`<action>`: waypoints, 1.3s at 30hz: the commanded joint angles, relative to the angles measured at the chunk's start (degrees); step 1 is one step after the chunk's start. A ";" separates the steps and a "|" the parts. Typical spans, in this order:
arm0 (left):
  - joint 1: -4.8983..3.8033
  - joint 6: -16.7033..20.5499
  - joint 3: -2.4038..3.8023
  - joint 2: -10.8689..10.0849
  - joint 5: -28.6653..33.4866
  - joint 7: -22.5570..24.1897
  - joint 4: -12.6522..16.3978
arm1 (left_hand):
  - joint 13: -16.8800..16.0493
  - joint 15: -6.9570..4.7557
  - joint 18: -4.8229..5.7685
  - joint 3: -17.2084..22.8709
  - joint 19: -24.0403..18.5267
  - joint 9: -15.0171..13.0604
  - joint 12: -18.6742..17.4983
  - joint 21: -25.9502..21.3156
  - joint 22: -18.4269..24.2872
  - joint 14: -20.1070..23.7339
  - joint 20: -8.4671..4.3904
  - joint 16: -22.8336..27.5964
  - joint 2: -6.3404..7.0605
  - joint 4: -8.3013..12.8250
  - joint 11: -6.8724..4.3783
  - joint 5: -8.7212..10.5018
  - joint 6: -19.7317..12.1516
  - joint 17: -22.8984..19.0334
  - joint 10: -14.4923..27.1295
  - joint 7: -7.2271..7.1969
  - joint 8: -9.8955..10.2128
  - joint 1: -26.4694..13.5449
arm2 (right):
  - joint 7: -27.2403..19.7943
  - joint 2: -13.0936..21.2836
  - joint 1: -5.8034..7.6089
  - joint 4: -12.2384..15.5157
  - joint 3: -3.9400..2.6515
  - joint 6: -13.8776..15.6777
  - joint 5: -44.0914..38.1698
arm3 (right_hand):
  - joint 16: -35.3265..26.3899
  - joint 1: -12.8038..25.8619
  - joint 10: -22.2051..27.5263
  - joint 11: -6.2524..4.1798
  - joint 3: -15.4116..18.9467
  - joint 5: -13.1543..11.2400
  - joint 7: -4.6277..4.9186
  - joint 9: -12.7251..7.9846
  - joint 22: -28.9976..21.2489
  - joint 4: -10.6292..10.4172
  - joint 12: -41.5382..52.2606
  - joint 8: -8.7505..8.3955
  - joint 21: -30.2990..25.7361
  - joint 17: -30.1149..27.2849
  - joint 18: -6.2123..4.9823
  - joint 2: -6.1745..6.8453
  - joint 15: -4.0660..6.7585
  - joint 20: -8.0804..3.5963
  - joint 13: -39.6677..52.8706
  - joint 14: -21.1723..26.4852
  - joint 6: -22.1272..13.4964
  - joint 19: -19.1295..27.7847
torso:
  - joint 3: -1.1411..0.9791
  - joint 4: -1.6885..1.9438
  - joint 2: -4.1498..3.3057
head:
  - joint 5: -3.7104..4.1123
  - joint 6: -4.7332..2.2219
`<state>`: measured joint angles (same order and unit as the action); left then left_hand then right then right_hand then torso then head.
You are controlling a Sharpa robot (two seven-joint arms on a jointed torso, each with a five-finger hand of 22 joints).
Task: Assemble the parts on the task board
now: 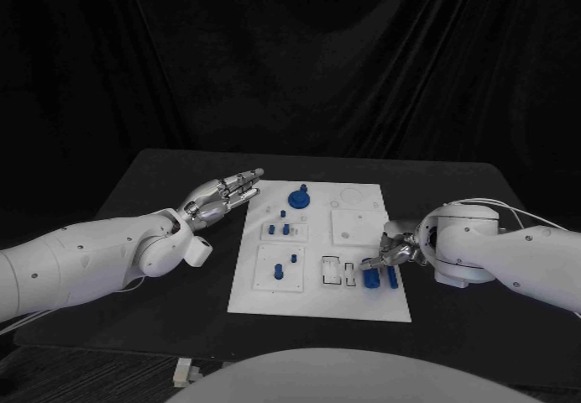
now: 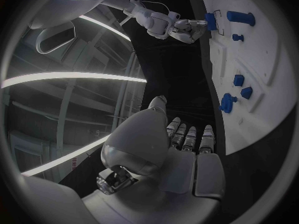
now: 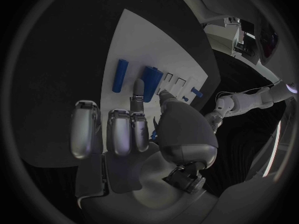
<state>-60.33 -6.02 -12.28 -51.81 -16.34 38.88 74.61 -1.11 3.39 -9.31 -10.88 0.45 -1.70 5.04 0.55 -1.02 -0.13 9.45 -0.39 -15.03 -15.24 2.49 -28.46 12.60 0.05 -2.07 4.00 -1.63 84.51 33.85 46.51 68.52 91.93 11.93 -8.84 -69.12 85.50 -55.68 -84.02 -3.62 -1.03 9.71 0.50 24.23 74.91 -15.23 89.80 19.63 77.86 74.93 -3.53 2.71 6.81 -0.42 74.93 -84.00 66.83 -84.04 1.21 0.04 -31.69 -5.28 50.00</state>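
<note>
The right hand (image 1: 389,256) reaches down toward a blue block (image 3: 151,76) at the task board (image 1: 363,302) near-right slots (the right wrist view shows a blue bar (image 3: 119,75) lying beside it). The left hand (image 1: 222,196) hovers released, fingers extended, off the board's left edge.

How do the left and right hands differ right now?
The left hand hovers beside the task board's left edge, off the plate; the right hand reaches over the board's right side. The left hand's fingers are stretched out, holding nothing; the right hand's fingers curl down at a blue part, though whether they grip it is unclear. Both are silver, on white arms.
</note>
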 commanded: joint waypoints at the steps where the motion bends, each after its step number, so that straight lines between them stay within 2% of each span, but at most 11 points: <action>1: 0.19 -0.62 0.04 0.11 0.35 2.20 0.04 | -0.04 0.39 -0.66 0.43 0.12 -0.04 0.11 -0.10 0.01 0.13 0.34 0.39 -0.47 -0.02 0.33 -0.27 -0.03 -0.05 -0.08 0.17 -0.24 0.11 | 1.56 -0.39 -0.51 -0.61 -0.03 -0.14 -1.10 | -0.38 -0.75 -5.98 -0.01 -0.01 0.39 0.08 0.26 11.53 0.50 0.20 -0.58 -0.37 5.39 0.82 0.07 0.21 -0.40 15.07 -4.26 -0.98 -3.03 | 0.01 0.03 -0.03 | -0.01 0.00; 8: 0.43 -0.84 0.04 0.21 0.35 2.09 -0.05 | -0.04 0.41 -0.66 0.45 0.14 -0.04 0.09 -0.09 -0.02 0.13 0.37 0.39 -0.49 -0.01 0.35 -0.27 -0.02 -0.05 -0.07 0.18 -0.23 0.13 | 1.69 -1.56 -1.51 -1.74 -0.03 -0.07 -2.25 | -0.98 -0.57 -5.98 0.70 0.51 0.99 0.94 0.83 11.41 0.54 0.20 -2.21 -0.51 4.18 0.75 0.17 -0.34 0.02 15.07 -4.10 -3.69 -2.83 | 0.00 -0.01 -0.02 | -0.06 0.00; 11: 0.52 -0.96 0.04 0.31 0.35 2.06 -0.09 | -0.04 0.41 -0.66 0.45 0.14 -0.04 0.09 -0.09 -0.02 0.13 0.37 0.39 -0.49 -0.01 0.35 -0.27 -0.02 -0.05 -0.07 0.18 -0.23 0.13 | 1.73 -2.13 -1.85 -2.06 -0.03 0.08 -2.44 | -1.16 -0.86 -5.98 0.98 0.47 2.84 1.19 1.37 11.38 0.77 0.20 -2.57 -0.50 3.78 0.73 0.00 -0.59 0.26 15.07 -4.06 -4.47 -2.76 | 0.01 0.00 0.01 | -0.10 0.00; 15: 0.60 -1.06 0.04 0.40 0.35 2.05 -0.15 | -0.03 0.44 -0.67 0.49 0.14 -0.03 0.06 -0.09 -0.03 0.13 0.40 0.39 -0.52 0.00 0.37 -0.29 -0.04 -0.05 -0.05 0.19 -0.22 0.15 | 1.77 -2.54 -2.04 -2.20 -0.03 0.00 -2.53 | -1.60 -3.40 -5.98 1.37 -0.45 11.91 1.60 3.13 11.30 2.87 0.20 -2.91 -0.52 2.75 0.67 -0.08 -0.90 0.62 15.07 -3.92 -6.45 -2.59 | 0.01 0.01 0.02 | -0.15 0.00; 17: 0.64 -1.11 0.04 0.42 0.35 2.04 -0.16 | -0.03 0.44 -0.67 0.49 0.14 -0.03 0.06 -0.09 -0.03 0.13 0.40 0.39 -0.52 0.00 0.37 -0.29 -0.04 -0.05 -0.05 0.19 -0.22 0.15 | 1.80 -2.62 -2.10 -2.16 -0.03 -0.07 -2.55 | -1.82 -5.37 -5.98 1.64 -1.56 18.01 1.93 3.91 11.22 4.54 0.20 -3.17 -0.70 2.25 0.61 0.05 -1.10 0.76 15.07 -3.84 -8.00 -2.47 | 0.00 0.01 0.00 | -0.22 0.00; 18: 0.66 -1.12 0.04 0.42 0.35 2.05 -0.17 | -0.03 0.44 -0.67 0.49 0.14 -0.03 0.06 -0.09 -0.03 0.13 0.40 0.39 -0.52 0.00 0.37 -0.29 -0.04 -0.05 -0.05 0.19 -0.22 0.15 | 1.78 -2.62 -2.12 -2.09 -0.03 0.07 -2.48 | -1.86 -5.79 -5.98 1.68 -1.89 18.97 1.98 4.14 11.20 4.95 0.20 -3.17 -0.74 2.15 0.60 0.04 -1.15 0.83 15.07 -3.83 -8.30 -2.44 | 0.00 -0.01 0.00 | -0.29 0.00; 23: 0.74 -1.12 0.04 0.32 0.35 2.06 -0.15 | -0.03 0.44 -0.67 0.49 0.14 -0.03 0.06 -0.09 -0.03 0.13 0.40 0.39 -0.52 0.00 0.37 -0.29 -0.04 -0.05 -0.05 0.19 -0.22 0.15 | 1.36 -1.97 -2.17 -1.18 -0.03 2.92 0.54 | -1.95 -10.16 -5.98 1.42 -6.24 30.45 1.65 6.11 11.21 9.10 0.20 -2.19 -0.62 1.75 0.59 -0.16 -0.96 0.79 15.07 -3.79 -8.91 -2.39 | 0.00 0.02 -0.02 | -0.58 0.00; 24: 0.75 -1.11 0.04 0.31 0.35 2.06 -0.15 | -0.03 0.44 -0.67 0.49 0.14 -0.03 0.06 -0.09 -0.03 0.13 0.40 0.39 -0.52 0.00 0.37 -0.29 -0.04 -0.05 -0.05 0.19 -0.22 0.15 | 1.29 -1.81 -2.17 -0.99 -0.03 3.48 1.14 | -1.95 -10.18 -5.98 1.41 -6.32 30.61 1.64 6.15 11.20 9.15 0.20 -2.16 -0.62 1.74 0.59 -0.15 -0.96 0.78 15.07 -3.79 -8.91 -2.39 | 0.01 0.02 -0.01 | -0.65 0.00; 30: 0.81 -1.09 0.04 0.27 0.35 2.02 -0.23 | -0.03 0.46 -0.68 0.53 0.15 -0.03 0.08 -0.08 -0.04 0.13 0.44 0.39 -0.55 0.01 0.40 -0.29 -0.04 -0.05 -0.05 0.21 -0.22 0.17 | 0.77 0.12 -1.16 1.18 -0.04 8.50 9.30 | -2.10 -9.84 -5.98 1.23 -11.08 41.57 1.50 8.69 11.10 11.40 0.20 -0.28 -0.84 1.16 0.51 0.23 -0.80 0.60 15.07 -3.69 -9.21 -2.24 | 0.00 0.02 0.02 | -0.81 0.00; 32: 0.83 -1.09 0.04 0.30 0.35 2.02 -0.28 | -0.03 0.46 -0.68 0.53 0.15 -0.03 0.08 -0.08 -0.04 0.13 0.44 0.39 -0.55 0.01 0.40 -0.29 -0.04 -0.05 -0.05 0.21 -0.22 0.17 | 0.67 0.70 -0.16 1.96 -0.05 9.71 12.97 | -2.14 -8.84 -5.98 1.19 -12.53 43.38 1.48 9.56 11.06 11.76 0.20 0.37 -0.93 0.98 0.49 0.37 -0.80 0.60 15.07 -3.67 -9.42 -2.19 | 0.00 0.00 0.03 | -0.83 0.00; 39: 0.86 -1.10 0.04 0.43 0.35 1.96 -0.36 | -0.03 0.46 -0.68 0.53 0.15 -0.03 0.08 -0.08 -0.04 0.13 0.44 0.39 -0.55 0.01 0.40 -0.29 -0.04 -0.05 -0.05 0.21 -0.22 0.17 | 0.53 1.25 2.45 3.81 -0.05 12.49 24.09 | -2.25 -7.42 -5.98 1.26 -13.33 43.35 1.56 10.14 11.01 11.65 0.20 0.69 -1.08 0.67 0.46 0.46 -0.82 0.62 15.07 -3.62 -9.85 -2.12 | 0.00 0.00 0.02 | -0.95 0.00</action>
<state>-59.55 -6.52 -12.29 -51.49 -16.34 38.88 74.20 -1.11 3.39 -9.31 -10.55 0.66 -1.68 5.04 0.55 -1.02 -0.13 9.66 -0.39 -15.03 -15.25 2.48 -28.46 12.60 0.10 -2.07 4.00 -1.63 84.51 34.18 47.80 70.76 95.26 11.85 -0.22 -54.09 83.64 -62.69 -83.83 -2.01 -4.96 51.49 2.26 33.28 74.90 -12.62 89.80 19.93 77.13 74.92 -3.55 4.01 5.59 0.02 74.91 -83.92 57.29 -84.04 1.21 0.05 -31.67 -6.20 50.00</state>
